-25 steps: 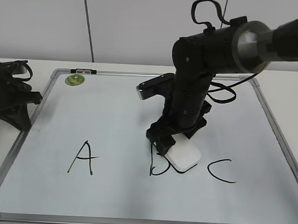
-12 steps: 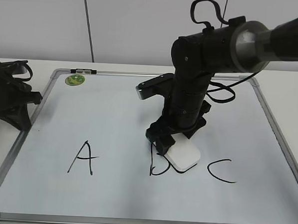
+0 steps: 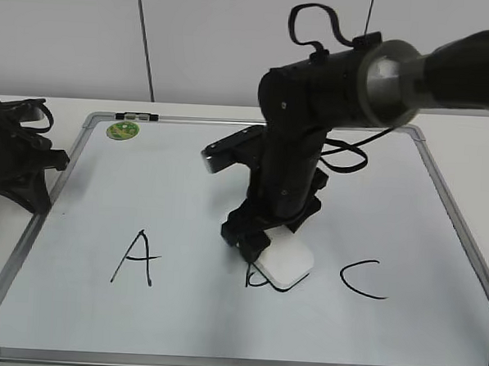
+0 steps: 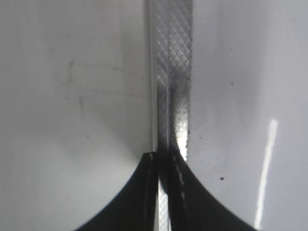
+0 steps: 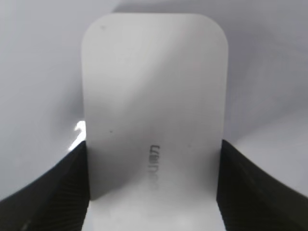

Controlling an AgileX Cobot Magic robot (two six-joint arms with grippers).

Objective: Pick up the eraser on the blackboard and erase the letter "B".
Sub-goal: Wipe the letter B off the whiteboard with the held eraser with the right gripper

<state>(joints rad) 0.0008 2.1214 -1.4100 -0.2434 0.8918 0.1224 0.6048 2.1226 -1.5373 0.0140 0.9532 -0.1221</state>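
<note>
The blackboard is a white dry-erase board with a silver frame, lying flat on the table. My right gripper is shut on the eraser, a white rounded block pressed flat on the board. In the right wrist view the eraser fills the space between both jaws. Only a small lower-left remnant of the letter "B" shows beside the eraser; the rest is gone or hidden under it. My left gripper rests at the board's left edge, jaws shut and empty over the frame.
A black "A" is at the left and a black "C" at the right of the board. A round green magnet sits near the top-left corner. The board's metal frame runs under the left gripper.
My right arm has slid left with the eraser across the "B". Most of the letter's strokes that showed before are now gone or covered. The left arm has not moved.
</note>
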